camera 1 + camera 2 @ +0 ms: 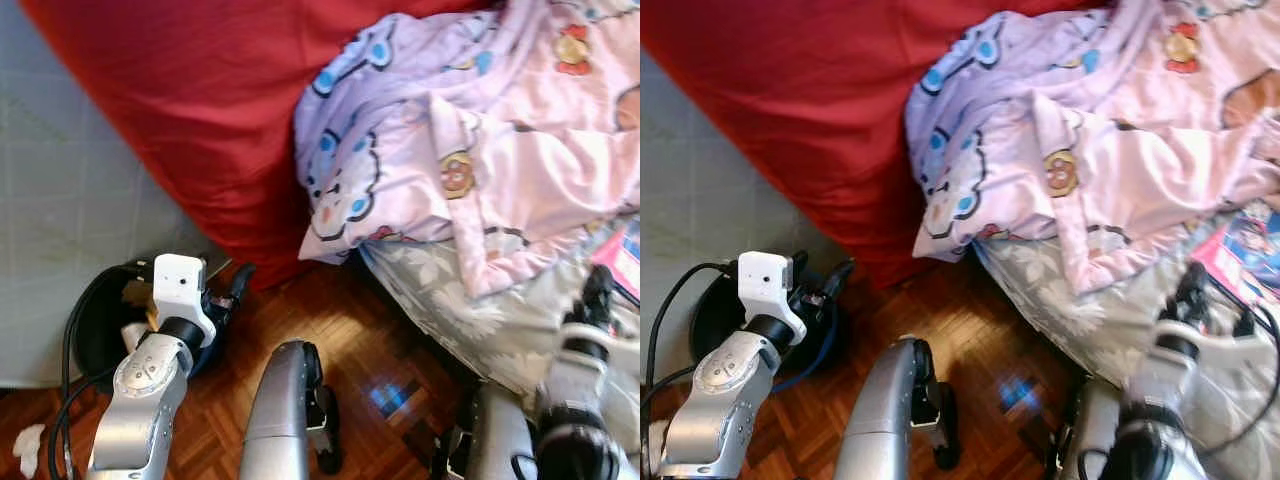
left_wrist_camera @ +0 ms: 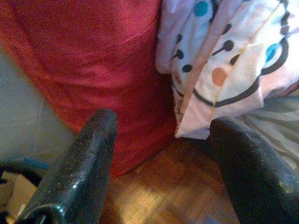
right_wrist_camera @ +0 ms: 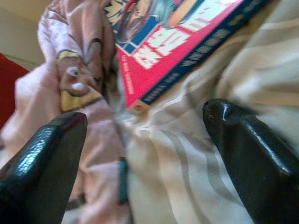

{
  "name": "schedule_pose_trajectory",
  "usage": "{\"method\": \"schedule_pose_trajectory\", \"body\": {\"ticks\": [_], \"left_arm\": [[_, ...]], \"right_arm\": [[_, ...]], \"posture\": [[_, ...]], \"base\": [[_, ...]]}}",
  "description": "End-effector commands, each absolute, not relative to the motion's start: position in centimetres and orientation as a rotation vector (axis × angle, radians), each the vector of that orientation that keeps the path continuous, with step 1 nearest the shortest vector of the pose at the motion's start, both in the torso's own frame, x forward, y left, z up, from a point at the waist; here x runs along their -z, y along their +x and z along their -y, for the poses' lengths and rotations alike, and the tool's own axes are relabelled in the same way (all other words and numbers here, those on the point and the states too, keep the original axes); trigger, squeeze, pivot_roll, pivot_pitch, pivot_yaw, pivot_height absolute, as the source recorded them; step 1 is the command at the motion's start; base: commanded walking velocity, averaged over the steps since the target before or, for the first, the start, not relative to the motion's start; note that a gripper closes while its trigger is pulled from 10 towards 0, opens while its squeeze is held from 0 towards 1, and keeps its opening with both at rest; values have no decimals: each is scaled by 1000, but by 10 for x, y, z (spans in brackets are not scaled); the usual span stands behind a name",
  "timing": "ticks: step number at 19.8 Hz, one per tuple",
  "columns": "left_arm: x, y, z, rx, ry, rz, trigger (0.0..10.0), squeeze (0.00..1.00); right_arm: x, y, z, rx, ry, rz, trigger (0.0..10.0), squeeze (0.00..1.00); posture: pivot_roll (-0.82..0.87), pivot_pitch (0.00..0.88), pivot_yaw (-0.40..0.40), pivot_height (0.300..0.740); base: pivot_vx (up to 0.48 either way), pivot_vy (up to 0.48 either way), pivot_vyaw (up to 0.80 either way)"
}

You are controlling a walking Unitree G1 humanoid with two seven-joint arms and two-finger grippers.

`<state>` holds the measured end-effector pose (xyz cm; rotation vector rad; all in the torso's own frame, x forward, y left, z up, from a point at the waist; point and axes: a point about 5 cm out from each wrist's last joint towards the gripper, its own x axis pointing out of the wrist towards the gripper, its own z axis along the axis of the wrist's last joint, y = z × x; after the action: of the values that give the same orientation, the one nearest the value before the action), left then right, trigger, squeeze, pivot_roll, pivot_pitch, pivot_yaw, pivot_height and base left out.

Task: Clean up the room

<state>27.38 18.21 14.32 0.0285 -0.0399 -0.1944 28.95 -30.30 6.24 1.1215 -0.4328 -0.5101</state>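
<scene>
The right gripper (image 3: 145, 154), its two black fingers spread wide and holding nothing, hovers over the pale striped bedsheet (image 3: 196, 154). Just ahead of its fingertips lies a pink-and-blue glossy comic book (image 3: 182, 42), flat on the sheet, with one corner pointing toward the gap between the fingers. Beside the book, a rumpled pink cartoon-print blanket (image 1: 480, 150) is heaped on the bed and spills over its edge toward the parquet floor (image 1: 340, 350).

The left gripper (image 2: 161, 177), also released and empty, is held high above the floor, facing a red fabric drape (image 1: 200, 110).

The step in hand looks like reaching for the book. The next move calls for advancing the right gripper until its fingers straddle the book's near edge, then closing firmly without catching the sheet.
</scene>
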Motion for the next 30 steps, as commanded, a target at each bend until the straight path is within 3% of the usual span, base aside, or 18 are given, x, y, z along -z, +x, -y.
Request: {"method": "schedule_pose_trajectory", "body": {"ticks": [1,11,21,24,30], "left_arm": [[-133,268,-188,176,28,-11,10000,0],[-132,268,-191,165,31,-9,10000,0],[-129,259,-190,169,35,-32,10000,0],[-129,258,-191,171,40,-38,10000,0],[-129,254,-192,177,49,-48,10000,0]], "right_arm": [[-36,265,305,641,1148,371,10000,0],[-102,300,259,383,1210,514,10000,0],[-90,309,304,472,1182,442,10000,0],[-79,297,321,556,1199,450,10000,0],[-61,281,330,646,1242,447,10000,0]], "posture": [[204,387,197,586],[191,387,186,586],[213,406,202,586],[223,410,208,586],[240,416,226,586]], "base": [[0,0,0],[0,0,0],[0,0,0],[0,0,0],[0,0,0]]}}
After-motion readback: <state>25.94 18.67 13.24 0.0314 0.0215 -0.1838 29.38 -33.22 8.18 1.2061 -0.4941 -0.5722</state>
